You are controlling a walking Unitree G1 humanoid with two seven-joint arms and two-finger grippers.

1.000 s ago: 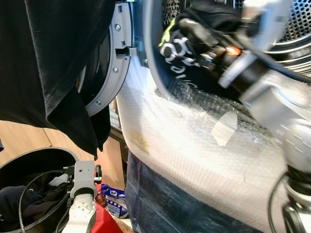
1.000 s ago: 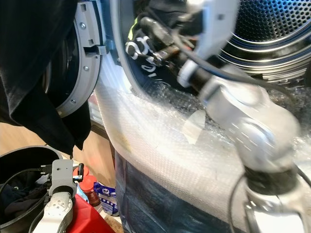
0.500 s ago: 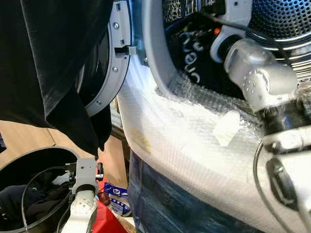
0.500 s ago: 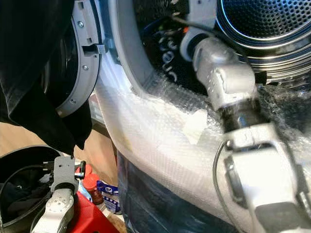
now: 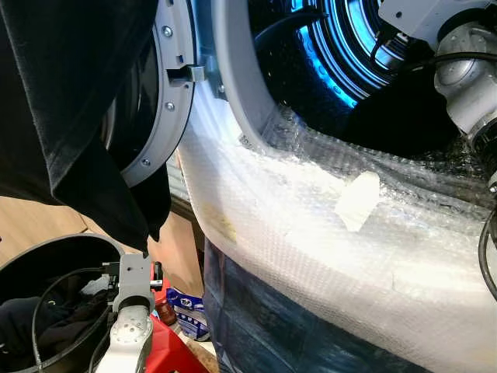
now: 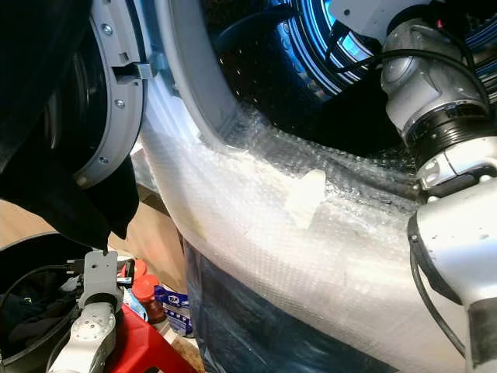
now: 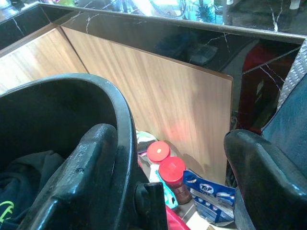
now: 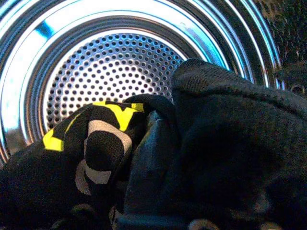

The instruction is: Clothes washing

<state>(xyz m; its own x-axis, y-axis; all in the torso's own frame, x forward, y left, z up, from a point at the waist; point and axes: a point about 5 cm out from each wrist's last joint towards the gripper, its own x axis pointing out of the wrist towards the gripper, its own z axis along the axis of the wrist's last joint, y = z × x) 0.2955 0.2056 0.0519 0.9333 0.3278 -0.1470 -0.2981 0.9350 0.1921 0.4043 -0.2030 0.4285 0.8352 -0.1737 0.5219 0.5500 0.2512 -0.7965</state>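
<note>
Garment (image 8: 96, 148), black with yellow and grey print, is bunching around right gripper's (image 8: 148, 158) clamped fingers inside the drum (image 8: 110, 72); left gripper (image 7: 163, 182) is hanging spread.

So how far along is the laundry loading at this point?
Done: washer door stands open. In hand: right gripper, reaching into the perforated steel drum, is shut on a black garment with yellow and grey print. Left: dark clothes still lie in the black round basket beside the idle left gripper.

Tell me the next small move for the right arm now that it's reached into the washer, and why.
Probably open the right claw and drop the black garment. The wrist view shows it already well inside the drum, cloth draped over the fingers, so letting go should leave it inside.
</note>
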